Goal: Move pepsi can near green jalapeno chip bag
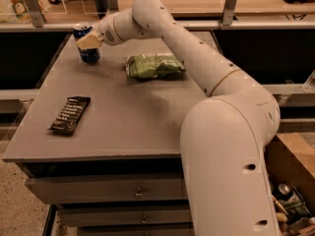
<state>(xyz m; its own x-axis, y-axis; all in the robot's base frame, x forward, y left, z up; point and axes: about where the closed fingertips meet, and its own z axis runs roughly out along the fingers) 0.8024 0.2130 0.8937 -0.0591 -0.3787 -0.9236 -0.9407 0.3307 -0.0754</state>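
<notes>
The pepsi can [89, 54] is blue with a silver top and stands upright at the table's far left corner. My gripper [89, 42] is right at the can's upper half, its tan tip lying across the front of the can. The green jalapeno chip bag [154, 65] lies flat on the table to the right of the can, with a gap of bare table between them. My white arm reaches in from the lower right and passes above the bag's far side.
A flat black snack-bar wrapper [70, 114] lies near the table's left front. The grey table [123, 122] has drawers below its front edge. A rail with posts [31, 5] runs behind it. A bin of clutter [290, 205] sits at the lower right.
</notes>
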